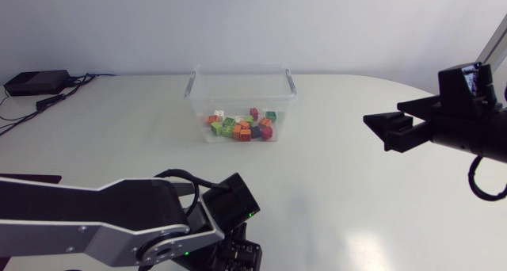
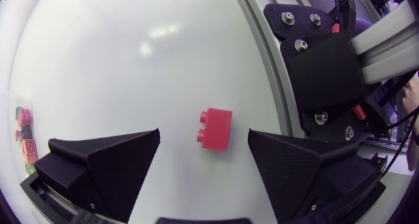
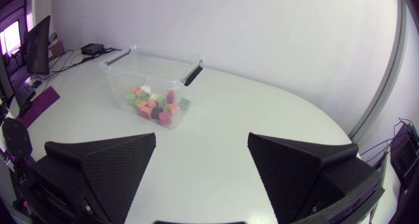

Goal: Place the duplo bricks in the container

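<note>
loose brick: one red brick (image 2: 215, 128) lies on the white table (image 1: 333, 192). In the left wrist view it's right between the fingers and a little ahead of them, on its side with its two studs pointing at one finger.

left gripper (image 2: 203, 134): wide open, pointing down at the table. Both fingers (image 2: 105, 165) stand clear of the red brick, so nothing's gripped.

left arm (image 1: 95, 219): comes in low across the near edge of the table in the head view. The red brick is out of that camera's frame.

container (image 1: 240, 82): a clear tub with grey handles, sitting mid-table toward the far side, lid off.

bricks in the tub (image 1: 242, 127): a mixed pile of red, orange, green and white ones on the container floor. I can't count them.

right gripper (image 1: 388, 127): up in the air off to the right of the container, well apart from it. Its fingers are spread wide with nothing between them, and its own wrist view looks across the table at the tub.
</note>
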`<state>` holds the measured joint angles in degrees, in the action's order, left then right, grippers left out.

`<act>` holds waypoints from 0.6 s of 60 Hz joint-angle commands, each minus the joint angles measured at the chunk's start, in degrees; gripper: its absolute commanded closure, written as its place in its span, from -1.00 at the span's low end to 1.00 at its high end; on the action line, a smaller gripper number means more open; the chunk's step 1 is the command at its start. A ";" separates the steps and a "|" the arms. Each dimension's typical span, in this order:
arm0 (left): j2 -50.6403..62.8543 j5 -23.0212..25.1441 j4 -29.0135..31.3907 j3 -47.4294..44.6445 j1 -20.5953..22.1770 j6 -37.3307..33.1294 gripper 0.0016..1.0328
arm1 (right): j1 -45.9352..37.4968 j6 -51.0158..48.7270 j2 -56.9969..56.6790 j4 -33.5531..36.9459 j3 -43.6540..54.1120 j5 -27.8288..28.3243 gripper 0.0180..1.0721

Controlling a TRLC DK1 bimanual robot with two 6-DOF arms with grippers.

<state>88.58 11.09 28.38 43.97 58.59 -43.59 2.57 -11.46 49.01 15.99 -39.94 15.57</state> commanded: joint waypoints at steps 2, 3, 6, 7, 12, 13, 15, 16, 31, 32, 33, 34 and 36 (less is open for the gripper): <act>1.69 0.77 -0.17 1.56 0.39 -1.76 -0.34 | -2.74 -1.28 -5.51 1.41 4.00 0.60 -0.93; 1.86 0.77 -0.17 1.56 0.47 -1.85 -0.23 | -3.10 -1.28 -6.21 1.50 4.26 0.60 -0.93; 2.39 0.77 -0.17 1.56 0.56 -1.93 0.00 | -4.15 -1.46 -8.23 1.85 5.05 0.60 -0.93; 2.48 0.77 -0.17 1.56 0.56 -2.02 0.04 | -4.59 -1.63 -9.11 2.20 5.23 0.69 -0.93; 3.09 1.12 -0.17 1.30 1.00 -2.29 0.42 | -6.52 -2.33 -11.75 3.52 5.84 0.95 -0.93; 3.09 1.12 -0.17 1.30 1.00 -2.29 0.43 | -6.79 -2.42 -12.10 3.70 5.93 0.95 -0.93; 3.36 1.30 -0.17 1.30 1.18 -2.37 0.57 | -7.58 -2.51 -13.15 4.14 6.19 1.04 -0.93; 3.53 1.30 -0.17 1.30 1.27 -2.37 0.59 | -7.93 -2.69 -13.59 4.31 6.28 1.04 -0.93; 3.71 1.30 0.36 1.21 1.35 -2.37 0.78 | -14.43 -2.95 -23.53 4.23 9.45 1.39 -0.93; 3.45 1.30 0.71 1.21 1.18 -2.37 0.78 | -15.05 -2.86 -24.05 4.14 9.62 1.39 -0.93; 3.18 1.21 0.97 1.30 1.00 -2.37 0.78 | -15.84 -2.86 -24.76 3.87 9.88 1.39 -0.93; 2.74 1.30 1.33 1.30 0.91 -2.37 0.78 | -16.54 -2.86 -25.37 3.70 10.06 1.39 -0.93; 1.95 1.21 1.77 1.21 0.65 -2.37 0.80 | -17.69 -2.77 -26.87 3.08 10.59 1.39 -0.93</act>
<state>91.35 11.75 28.62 44.56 59.77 -44.23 -12.88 -13.56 24.82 19.64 -31.33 16.53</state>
